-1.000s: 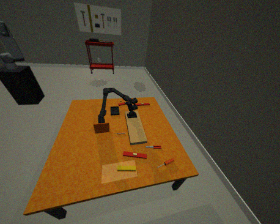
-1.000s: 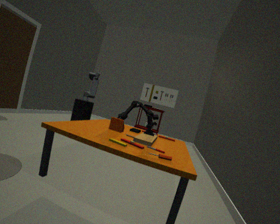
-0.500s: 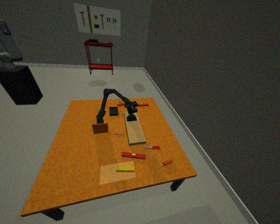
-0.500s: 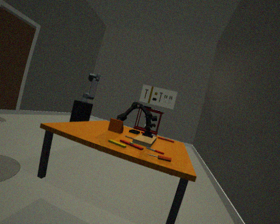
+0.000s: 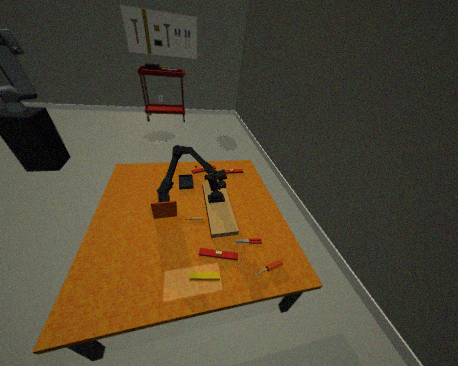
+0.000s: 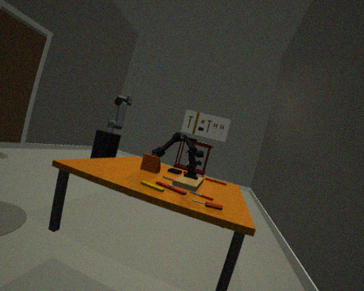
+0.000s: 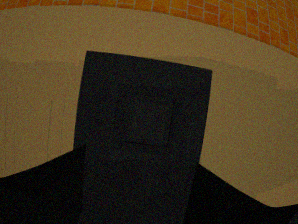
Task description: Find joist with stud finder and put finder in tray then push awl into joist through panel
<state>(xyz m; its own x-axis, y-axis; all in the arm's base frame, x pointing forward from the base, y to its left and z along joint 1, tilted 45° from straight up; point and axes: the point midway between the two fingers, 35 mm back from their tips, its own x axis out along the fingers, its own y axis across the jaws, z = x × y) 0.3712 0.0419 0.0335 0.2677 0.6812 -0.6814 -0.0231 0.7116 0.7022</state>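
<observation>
Closest on the orange table [image 5: 130,250] [image 6: 107,164] is a yellow bar [image 5: 205,276] [image 6: 152,186], lying on a pale square [image 5: 177,287]. A bit farther back, a red level [image 5: 218,254] [image 6: 171,188] lies flat. An orange-handled screwdriver [image 5: 269,268] [image 6: 214,205] lies off to one side. A tool with red handles [image 5: 249,241] [image 6: 203,195] is near the end of the long, pale floor panel [image 5: 221,217] [image 6: 187,184].

A small, thin tool [image 5: 194,219] lies beside the panel, apart from it. It may be the awl, but it is too small to tell.

The gripper [image 5: 216,191] [image 6: 191,171] [image 7: 137,156] is squeezing the dark stud finder [image 5: 216,200] [image 6: 191,175] [image 7: 144,100]. The stud finder is over the far part of the panel, not in the tray. I can't tell if it touches the wood. The black arm [image 5: 171,172] [image 6: 168,145] bends up high and then down to it.

The little dark tray [image 5: 186,187] [image 6: 174,171] sits on the table, beside the panel and apart from it. More red bars [image 5: 233,171] [image 6: 215,181] lie past the panel. Farther away is a red cart [image 5: 162,72] [image 6: 207,160], and behind it a white board with tool pictures [image 5: 175,50] [image 6: 222,135] is on the wall.
</observation>
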